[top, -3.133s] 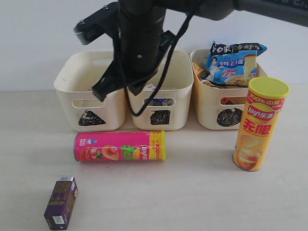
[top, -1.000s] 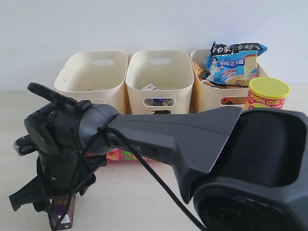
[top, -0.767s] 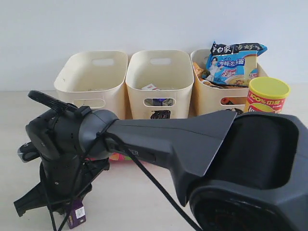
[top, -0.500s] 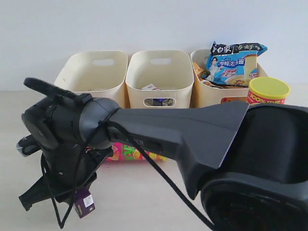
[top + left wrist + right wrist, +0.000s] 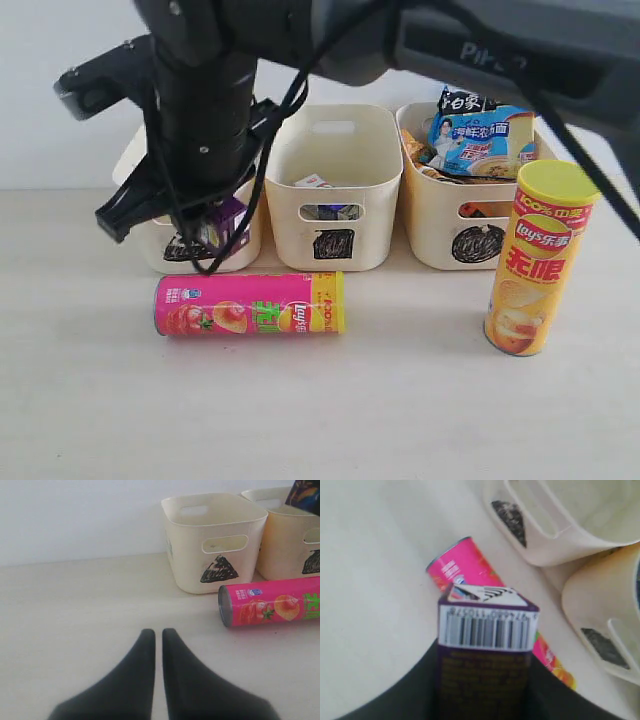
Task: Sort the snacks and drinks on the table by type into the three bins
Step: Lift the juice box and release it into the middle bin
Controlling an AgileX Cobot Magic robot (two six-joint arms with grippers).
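The pink tube (image 5: 250, 304) lay flat on the table (image 5: 320, 420). On its near side the table was bare and wide, with lots of room to reach in. Past its yellow end there was a big open gap, and then the tall yellow tube (image 5: 535, 265) stood up like a post. Just behind the pink tube only a thin strip was free. After that strip the triangle bin (image 5: 240, 567), the square bin (image 5: 370, 235) and the circle bin (image 5: 425, 225) stood side by side like a wall. Above and behind the pink tube, the big black right arm (image 5: 205, 110) hung with a purple carton (image 5: 228, 222) and blocked the triangle bin. The square bin was open on top. The circle bin was stuffed, and a noodle packet (image 5: 480, 135) poked over its rim.
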